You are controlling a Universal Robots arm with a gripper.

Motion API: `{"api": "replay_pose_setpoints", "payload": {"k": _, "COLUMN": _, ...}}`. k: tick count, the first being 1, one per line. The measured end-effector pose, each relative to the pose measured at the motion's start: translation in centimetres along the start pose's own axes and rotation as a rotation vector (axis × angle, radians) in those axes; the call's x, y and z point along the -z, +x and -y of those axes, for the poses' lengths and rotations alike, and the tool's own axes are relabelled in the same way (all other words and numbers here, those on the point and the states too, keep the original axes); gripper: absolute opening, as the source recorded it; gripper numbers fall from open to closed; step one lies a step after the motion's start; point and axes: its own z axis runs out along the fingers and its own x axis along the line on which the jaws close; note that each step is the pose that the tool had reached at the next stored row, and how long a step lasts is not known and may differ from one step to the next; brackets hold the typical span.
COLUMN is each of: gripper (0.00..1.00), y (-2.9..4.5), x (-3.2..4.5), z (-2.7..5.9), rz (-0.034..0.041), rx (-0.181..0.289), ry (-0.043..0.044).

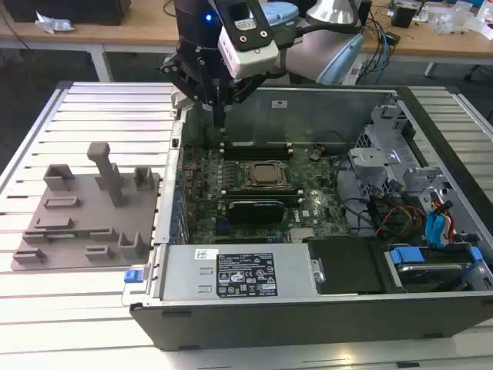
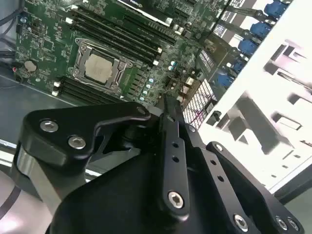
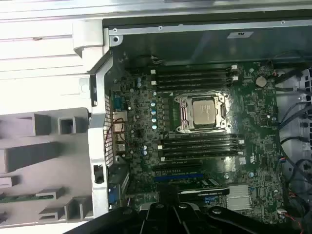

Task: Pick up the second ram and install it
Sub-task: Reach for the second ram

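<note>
- Exterior view: the gripper (image 1: 220,116) hangs over a rear corner of the open computer case (image 1: 339,308), on the side nearest the grey holder tray (image 1: 77,235) on the desk (image 1: 100,100).
- Its fingers look pressed together with nothing between them, so the pick seems not yet made.
- First wrist view: the second ram (image 3: 24,197), a thin green stick, lies in a groove of the tray, outside the case. The groove probably keeps it in a fixed place for grasping.
</note>
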Motion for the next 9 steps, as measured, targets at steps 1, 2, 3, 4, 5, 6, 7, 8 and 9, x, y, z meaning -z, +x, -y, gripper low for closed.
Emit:
{"api": "replay_pose_setpoints", "payload": {"k": 1, "gripper": 0.1, "y": 0.66, "x": 0.02, "z": 0.05, "rz": 0.0, "rx": 0.0, "ry": 0.0}}
{"api": "replay_pose_setpoints", "payload": {"k": 2, "gripper": 0.1, "y": 2.15, "x": 0.05, "z": 0.16, "rz": 0.0006, "rx": 0.0, "ry": -0.0001}}
{"api": "replay_pose_setpoints", "payload": {"k": 3, "gripper": 0.1, "y": 2.69, "x": 0.07, "z": 0.2, "rz": 0.0009, "rx": 0.0, "ry": -0.0001}}
{"api": "replay_pose_setpoints", "payload": {"k": 4, "gripper": 0.1, "y": 3.42, "x": 0.09, "z": 0.26, "rz": 0.001, "rx": 0.0, "ry": -0.0001}}
{"api": "replay_pose_setpoints", "payload": {"k": 5, "gripper": 0.1, "y": 4.52, "x": 0.12, "z": 0.33, "rz": 0.0017, "rx": 0.0, "ry": -0.0002}}
{"api": "replay_pose_setpoints", "payload": {"k": 6, "gripper": 0.1, "y": 5.24, "x": 0.14, "z": 0.39, "rz": 0.0021, "rx": 0.0, "ry": -0.0002}}
{"api": "replay_pose_setpoints", "payload": {"k": 7, "gripper": 0.1, "y": 6.12, "x": 0.16, "z": 0.45, "rz": 0.0027, "rx": 0.0, "ry": -0.0003}}
{"api": "replay_pose_setpoints", "payload": {"k": 8, "gripper": 0.1, "y": 7.14, "x": 0.18, "z": 0.53, "rz": 0.003, "rx": 0.0, "ry": -0.0002}}
{"api": "replay_pose_setpoints", "payload": {"k": 9, "gripper": 0.1, "y": 7.8, "x": 0.2, "z": 0.58, "rz": 0.0031, "rx": 0.0, "ry": -0.0002}}
